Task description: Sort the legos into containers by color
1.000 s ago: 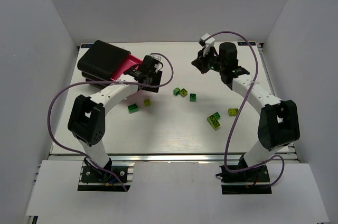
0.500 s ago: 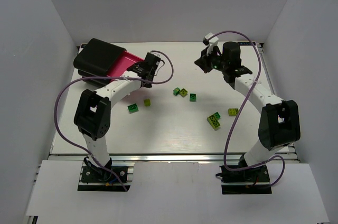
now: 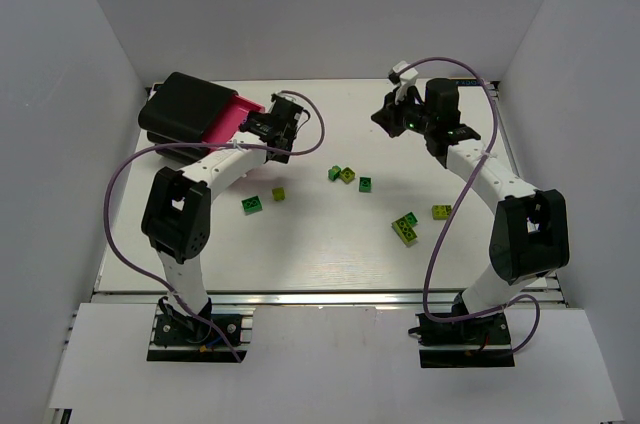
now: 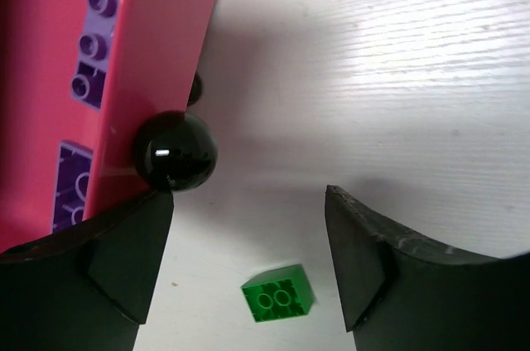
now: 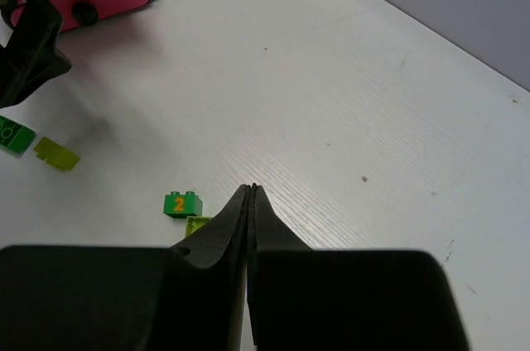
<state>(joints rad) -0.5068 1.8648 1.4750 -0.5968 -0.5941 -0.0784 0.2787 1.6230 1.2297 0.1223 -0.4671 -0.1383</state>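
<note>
**Fig.** Sorting bricks by colour, part-way through. The black cabinet [image 3: 188,109] stands at the far left of the surface [image 3: 320,254]. Its top pink drawer [image 3: 232,116] is pulled out toward the centre, giving access from above.

L fingers [image 4: 116,268] hang just in front of the drawer, spread apart and grasping nothing. The round black knob [image 4: 175,151] sits just beside the drawer-side finger, not betw. the two. Purple bricks [image 4: 93,45] lie inside the drawer, so this compartment serves purple. One green brick [image 4: 277,293] lies on the surface below the gap betw. the fingers, outside the drawer.

R fingers [image 5: 251,202] are clenched flat together on nothing and raised off the surface, far side, right of centre. They are prob. parked clear so the L arm can work the drawer.

The loose bricks [image 3: 347,175] are scattered mid-surface, incl. a numbered brick [image 5: 182,203] and a yellow-green brick [image 5: 56,153].

No purple shows on the surface, so that colour looks done; the greens are not yet sorted. Likely next step is to shut the drawer by its knob or pick up the green brick; cannot tell which. Risk: the knob is round & glossy and may slip.
</note>
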